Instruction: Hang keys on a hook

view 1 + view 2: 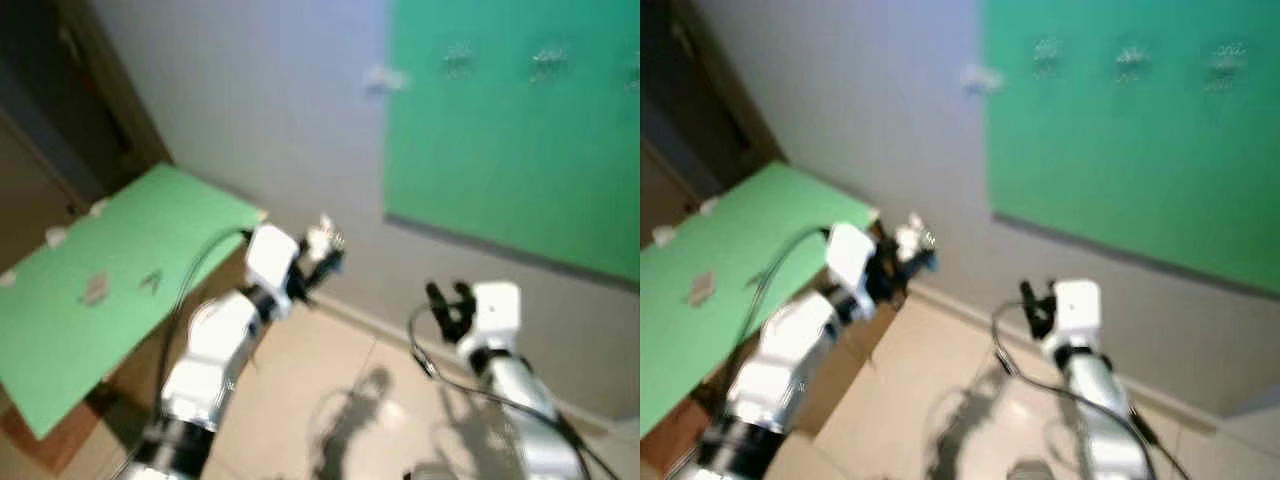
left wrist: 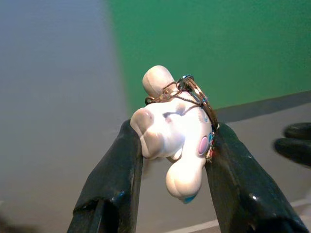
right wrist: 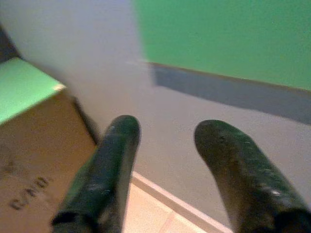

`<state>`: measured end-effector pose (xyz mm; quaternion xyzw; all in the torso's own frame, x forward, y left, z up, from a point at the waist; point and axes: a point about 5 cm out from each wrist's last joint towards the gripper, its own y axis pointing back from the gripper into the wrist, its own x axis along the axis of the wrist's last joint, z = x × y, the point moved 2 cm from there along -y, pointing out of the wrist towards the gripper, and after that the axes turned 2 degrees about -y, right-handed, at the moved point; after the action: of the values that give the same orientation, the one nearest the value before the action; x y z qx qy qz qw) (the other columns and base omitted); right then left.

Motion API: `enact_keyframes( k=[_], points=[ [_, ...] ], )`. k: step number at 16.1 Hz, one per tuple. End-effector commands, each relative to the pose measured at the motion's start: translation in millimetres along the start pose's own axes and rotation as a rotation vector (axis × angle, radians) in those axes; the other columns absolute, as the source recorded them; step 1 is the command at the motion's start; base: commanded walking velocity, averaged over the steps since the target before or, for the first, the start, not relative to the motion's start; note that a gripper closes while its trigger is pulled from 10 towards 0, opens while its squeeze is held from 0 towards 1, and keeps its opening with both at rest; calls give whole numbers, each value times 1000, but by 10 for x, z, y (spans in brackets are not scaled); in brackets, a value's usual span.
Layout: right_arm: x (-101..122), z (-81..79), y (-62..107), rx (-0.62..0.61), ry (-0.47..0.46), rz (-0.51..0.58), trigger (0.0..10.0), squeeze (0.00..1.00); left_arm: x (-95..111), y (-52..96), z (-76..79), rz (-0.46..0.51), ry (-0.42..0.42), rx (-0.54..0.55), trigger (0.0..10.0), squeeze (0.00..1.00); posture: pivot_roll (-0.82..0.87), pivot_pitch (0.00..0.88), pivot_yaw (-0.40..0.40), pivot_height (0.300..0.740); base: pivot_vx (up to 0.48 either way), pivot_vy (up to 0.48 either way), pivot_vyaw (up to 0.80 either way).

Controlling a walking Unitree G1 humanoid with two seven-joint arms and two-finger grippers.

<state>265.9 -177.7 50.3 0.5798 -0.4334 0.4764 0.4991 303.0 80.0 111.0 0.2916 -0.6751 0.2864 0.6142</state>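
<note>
My left gripper (image 2: pixel 175 145) is shut on a white toy-figure keychain (image 2: pixel 172 131) with a metal key ring (image 2: pixel 192 90) on top. In the eye views that keychain (image 1: pixel 323 240) is held up in front of the grey wall, left of the green board (image 1: pixel 520 120). Several small hooks (image 1: pixel 458 58) sit blurred along the board's top. My right gripper (image 1: pixel 448 305) is raised below the board, open, with nothing between its fingers (image 3: pixel 109 165).
A green-topped table (image 1: pixel 100 290) stands at the left against the wall, with small items (image 1: pixel 95 288) on it. Its brown cardboard side (image 3: pixel 34 160) faces me. Tiled floor (image 1: pixel 330 400) lies below, with a skirting line along the wall.
</note>
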Motion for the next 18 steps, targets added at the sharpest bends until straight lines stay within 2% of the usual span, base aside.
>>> enact_keyframes(
  k=[1, 4, 6, 8, 10, 12, 14, 18],
  points=[
    [-6, -103, -8, 36, -15, 0, 10000, 1000, 25, 44, -90, 1, -19, 14, 0, 0, -304, 52, 173, 740, 0, 0, 0],
    [-1, -101, -2, 26, 6, 13, 10000, 1000, 15, 64, -118, -8, 3, 8, 0, 0, -304, 54, 177, 740, 0, 0, 0],
    [5, -108, -9, 41, -8, 10, 10000, 1000, 11, 48, -128, -17, 8, -8, 0, 0, -303, 56, 177, 740, 0, 0, 0],
    [105, -151, -52, 84, -34, 25, 10000, 1000, 35, 18, -175, -25, 5, -25, 0, 0, -297, 59, 179, 740, 0, 0, 0],
    [265, -286, -97, 207, -68, 38, 10000, 1000, 65, -20, -234, -30, -8, -38, 0, 0, -303, 53, 178, 740, 0, 0, 0],
    [314, -343, -95, 304, -57, 19, 10000, 1000, 99, -55, -296, -27, -18, -38, 0, 0, -313, 48, 179, 740, 0, 0, 0],
    [363, -224, -109, 315, -44, 12, 10000, 1000, 139, -82, -378, -31, -28, -50, 0, 0, -321, 45, 178, 740, 0, 0, 0],
    [422, -241, -56, 464, 14, -59, 10000, 1000, 236, -63, -645, -46, 41, -108, 0, 0, -331, 33, 185, 740, 0, 0, 0]
  ],
)
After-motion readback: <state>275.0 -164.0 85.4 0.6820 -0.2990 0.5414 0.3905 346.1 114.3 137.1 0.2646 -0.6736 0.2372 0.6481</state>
